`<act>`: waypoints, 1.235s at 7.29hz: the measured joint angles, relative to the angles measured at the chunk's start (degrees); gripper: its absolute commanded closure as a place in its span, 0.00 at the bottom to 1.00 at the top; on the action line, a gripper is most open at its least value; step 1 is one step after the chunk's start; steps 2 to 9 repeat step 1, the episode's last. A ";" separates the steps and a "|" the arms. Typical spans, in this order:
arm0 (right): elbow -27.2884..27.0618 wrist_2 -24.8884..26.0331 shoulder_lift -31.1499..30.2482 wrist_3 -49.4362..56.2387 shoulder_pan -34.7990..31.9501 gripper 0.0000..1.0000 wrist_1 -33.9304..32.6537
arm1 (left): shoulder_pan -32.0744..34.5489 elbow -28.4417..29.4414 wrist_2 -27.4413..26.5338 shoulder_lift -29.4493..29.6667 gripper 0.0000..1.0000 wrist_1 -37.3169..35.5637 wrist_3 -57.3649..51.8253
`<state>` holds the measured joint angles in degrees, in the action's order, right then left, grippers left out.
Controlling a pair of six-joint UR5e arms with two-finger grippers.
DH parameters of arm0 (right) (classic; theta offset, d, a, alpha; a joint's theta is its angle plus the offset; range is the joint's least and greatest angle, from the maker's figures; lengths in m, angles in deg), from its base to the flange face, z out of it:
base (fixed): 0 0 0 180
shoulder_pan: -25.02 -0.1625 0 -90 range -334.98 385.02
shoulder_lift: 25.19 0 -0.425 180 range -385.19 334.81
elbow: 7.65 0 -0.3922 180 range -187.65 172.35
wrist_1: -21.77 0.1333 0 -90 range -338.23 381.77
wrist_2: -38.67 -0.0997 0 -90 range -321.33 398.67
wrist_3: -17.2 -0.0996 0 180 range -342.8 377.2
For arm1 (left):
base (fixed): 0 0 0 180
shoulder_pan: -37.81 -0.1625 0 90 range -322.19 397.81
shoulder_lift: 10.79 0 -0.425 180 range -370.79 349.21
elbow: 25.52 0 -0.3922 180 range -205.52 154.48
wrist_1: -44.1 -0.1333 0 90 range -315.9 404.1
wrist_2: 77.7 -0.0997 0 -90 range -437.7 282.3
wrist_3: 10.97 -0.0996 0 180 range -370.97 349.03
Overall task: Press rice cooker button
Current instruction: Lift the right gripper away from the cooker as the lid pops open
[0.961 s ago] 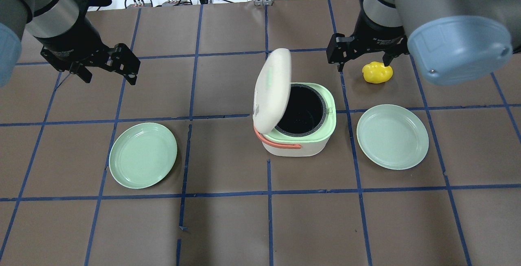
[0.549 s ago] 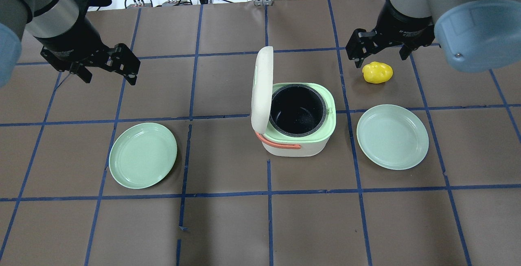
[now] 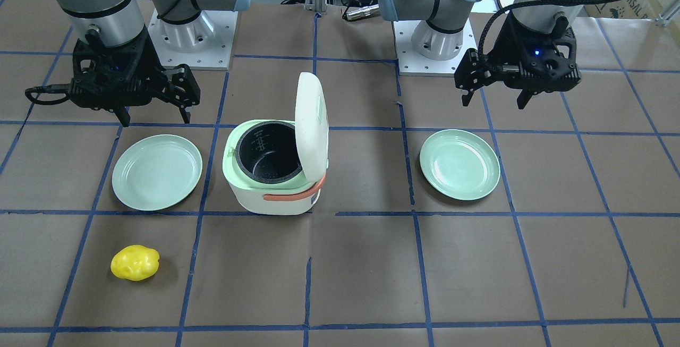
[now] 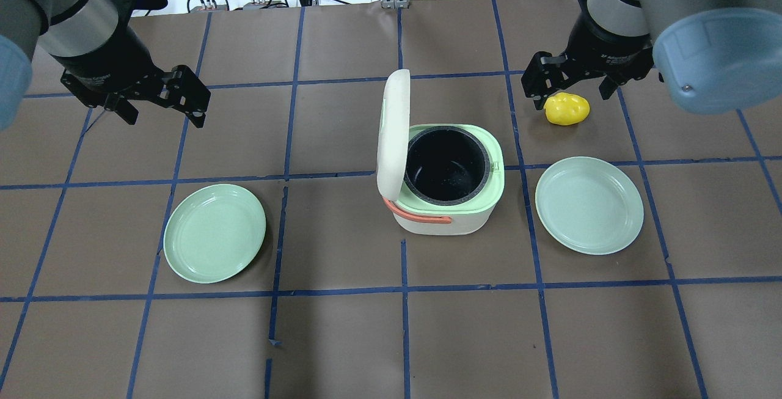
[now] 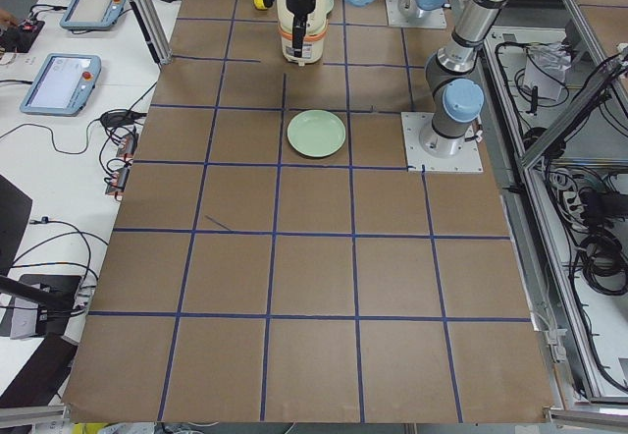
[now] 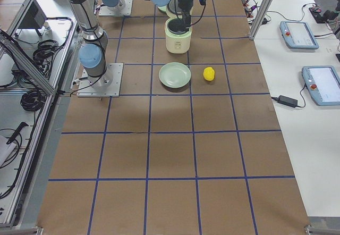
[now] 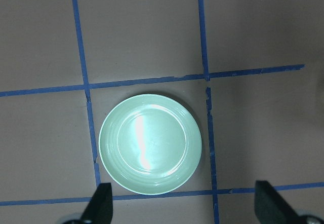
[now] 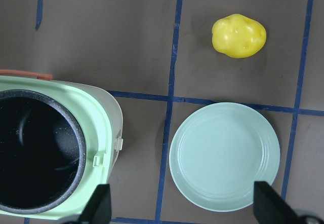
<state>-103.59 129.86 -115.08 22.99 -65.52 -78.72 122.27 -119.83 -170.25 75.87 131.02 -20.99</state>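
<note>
The bench point(image 4: 342, 338), brown and taped off in blue squares, carries all items. Two arms stand over its far side: the left arm point(image 4: 73, 14) at the upper left of the overhead frame, the right arm point(image 4: 672, 8) at the upper right, both well apart from the appliance. The rice cooker point(image 4: 440, 225) sits at centre frame on the bench. Its lid point(image 4: 394, 136) stands upright on the hinge at its left side, the black inner pot point(image 4: 447, 167) is exposed and looks empty, and the orange handle point(image 4: 421, 217) lies along its lower edge. One green plate point(image 4: 214, 232) lies lower left of the cooker and a second plate point(image 4: 589, 204) just beside it on the right; both are bare. A lumpy yellow item point(image 4: 567, 109) lies above the right-hand plate. The left gripper point(image 4: 165, 118) hangs with its fingers point(image 7: 101, 203) spread wide and nothing between them; the right gripper point(image 3: 155, 116) hangs near the right-hand plate, its fingers point(image 8: 101, 203) likewise parted and empty. A small tab point(image 8: 118, 144) projects from the pale green rim on the cooker's right side. Judgement: with the lid up and both grippers raised clear, the press looks already made, and the step in hand is standing off. Any further press would fall to the nearer right arm, which would have to descend squarely onto that tab without nudging the cooker.
</note>
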 measured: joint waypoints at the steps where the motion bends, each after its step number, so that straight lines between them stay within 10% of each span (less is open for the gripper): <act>1: -0.68 -0.03 -0.23 -0.08 -0.04 0.00 -0.06 | 0.00 0.00 0.00 0.00 0.00 0.00 -0.02; 9: -0.68 -0.03 -0.23 -0.08 -0.04 0.00 -0.06 | 0.00 0.00 0.00 0.00 0.00 0.00 -0.02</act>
